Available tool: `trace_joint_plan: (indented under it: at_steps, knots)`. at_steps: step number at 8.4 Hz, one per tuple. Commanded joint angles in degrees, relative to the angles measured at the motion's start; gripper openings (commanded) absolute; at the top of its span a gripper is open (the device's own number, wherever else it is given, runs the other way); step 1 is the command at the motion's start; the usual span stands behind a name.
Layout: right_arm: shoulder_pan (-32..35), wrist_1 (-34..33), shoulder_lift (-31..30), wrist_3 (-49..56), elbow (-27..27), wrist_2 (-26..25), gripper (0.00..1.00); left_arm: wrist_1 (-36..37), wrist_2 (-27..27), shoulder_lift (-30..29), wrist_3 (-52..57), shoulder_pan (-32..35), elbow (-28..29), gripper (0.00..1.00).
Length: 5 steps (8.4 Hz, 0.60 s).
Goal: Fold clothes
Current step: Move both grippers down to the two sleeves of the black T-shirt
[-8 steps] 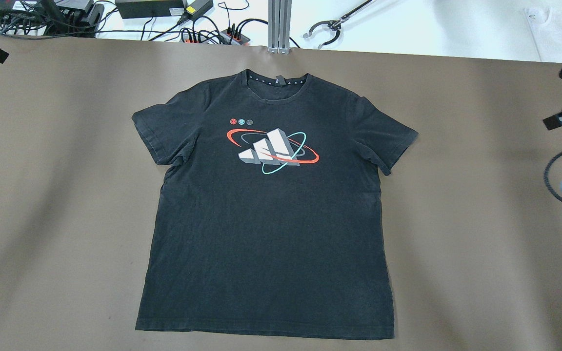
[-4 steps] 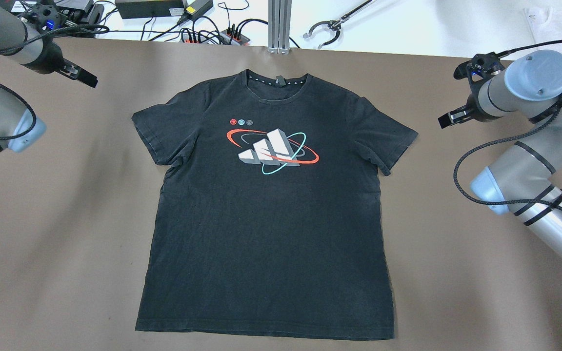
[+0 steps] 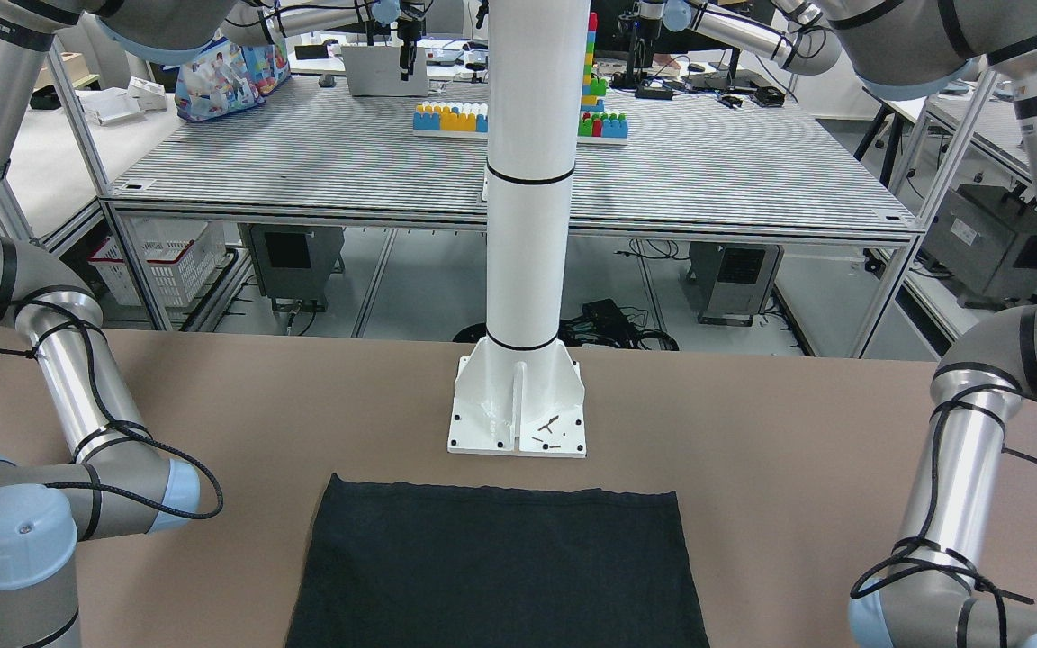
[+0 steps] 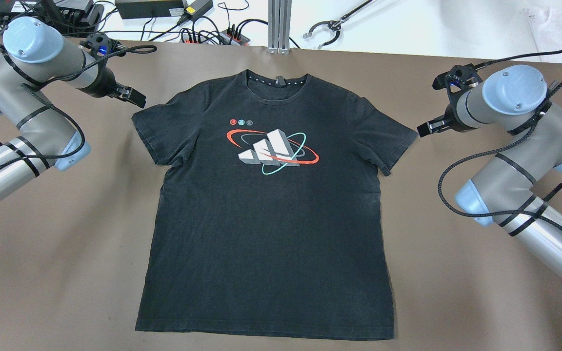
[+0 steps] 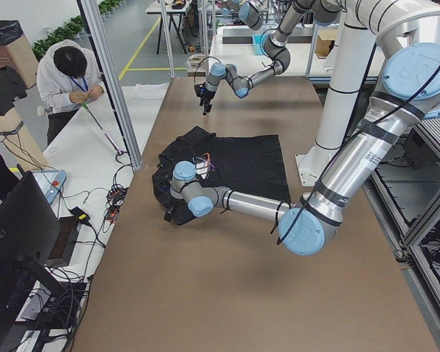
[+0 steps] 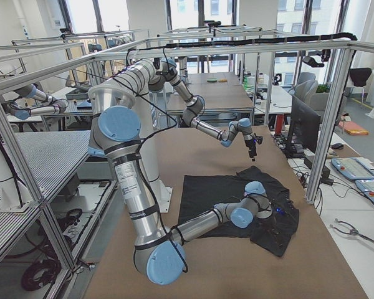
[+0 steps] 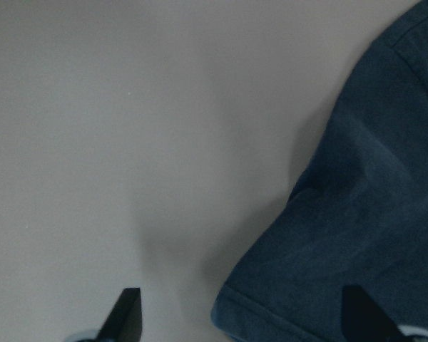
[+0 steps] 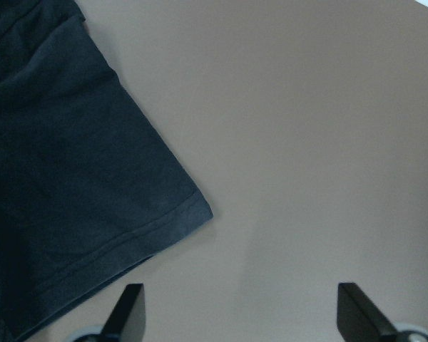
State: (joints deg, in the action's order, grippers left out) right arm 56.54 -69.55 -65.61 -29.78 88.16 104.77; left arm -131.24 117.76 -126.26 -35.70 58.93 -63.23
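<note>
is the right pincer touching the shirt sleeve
Apart. The exterior left view shows the right pincer hanging above the table, brown surface visible between it and the shirt sleeve.

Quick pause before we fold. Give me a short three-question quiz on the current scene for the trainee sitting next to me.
1. True or false: the T-shirt lies spread flat with its print facing up.
2. Which part of the T-shirt is the left tool closest to? A) collar B) sleeve C) bottom hem
3. Fill in: the right tool is ____ (open or shut) and holds nothing.

Key: 1 true; 2 B; 3 open.
</note>
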Motion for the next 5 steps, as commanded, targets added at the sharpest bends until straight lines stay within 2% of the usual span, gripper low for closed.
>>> trace_joint_plan:
  at_steps: [1, 2, 3, 5]
  knots:
    - [-0.2, 0.12, 0.05, -0.01, 0.0, 0.0, 0.95, -4.99, 0.01, -0.65, -0.68, -0.91, 4.96, 0.99]
    - [-0.2, 0.12, -0.04, -0.01, 0.0, 0.0, 0.95, -5.08, -0.07, -0.65, -0.68, -1.44, 4.96, 0.89]
    - [-0.2, 0.12, -0.04, -0.01, 0.0, 0.0, 0.95, -5.08, -0.07, -0.65, -0.68, -1.79, 5.05, 0.75]
    - [-0.29, 0.21, -0.04, -0.1, 0.0, -0.09, 0.95, -5.08, -0.34, -0.39, -0.6, -2.15, 5.05, 0.59]
